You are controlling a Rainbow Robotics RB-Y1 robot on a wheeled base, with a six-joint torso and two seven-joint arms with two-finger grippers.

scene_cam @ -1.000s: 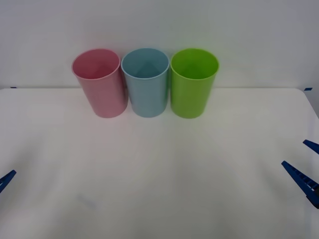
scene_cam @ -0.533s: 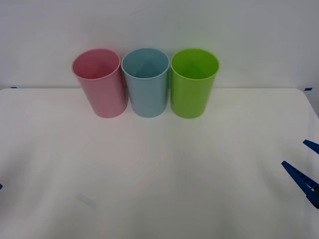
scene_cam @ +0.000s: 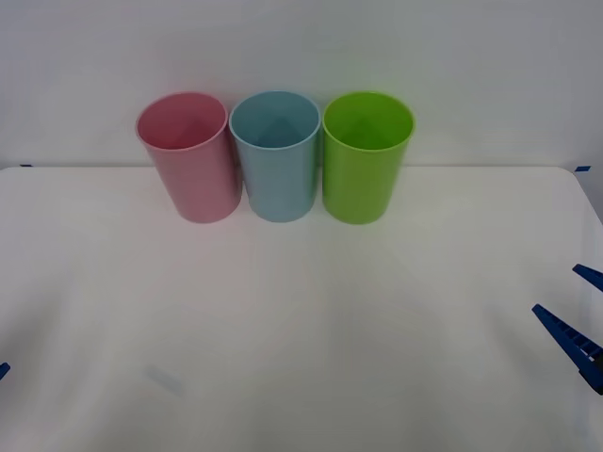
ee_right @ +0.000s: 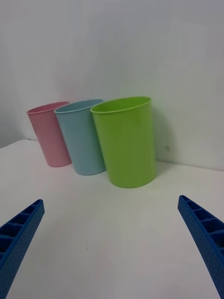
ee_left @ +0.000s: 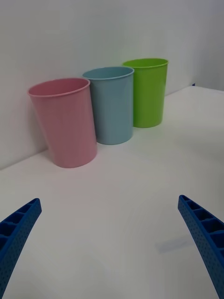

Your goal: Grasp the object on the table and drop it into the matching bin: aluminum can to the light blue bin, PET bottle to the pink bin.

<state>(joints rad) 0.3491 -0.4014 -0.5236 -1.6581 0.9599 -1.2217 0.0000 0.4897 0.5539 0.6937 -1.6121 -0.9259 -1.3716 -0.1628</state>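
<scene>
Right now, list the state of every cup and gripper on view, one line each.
Pink cup: upright, no contents visible from the front view.
Light blue cup: upright between the other two, no contents visible.
Green cup: upright, no contents visible.
Left gripper: open, holding nothing, raised at the table's left edge.
Right gripper: open, holding nothing, at the table's right edge.

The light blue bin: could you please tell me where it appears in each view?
Front view: light blue bin, middle of the far row.
Right wrist view, between its neighbours.
Left wrist view, likewise.
Shared landmark: the pink bin touching it.
</scene>
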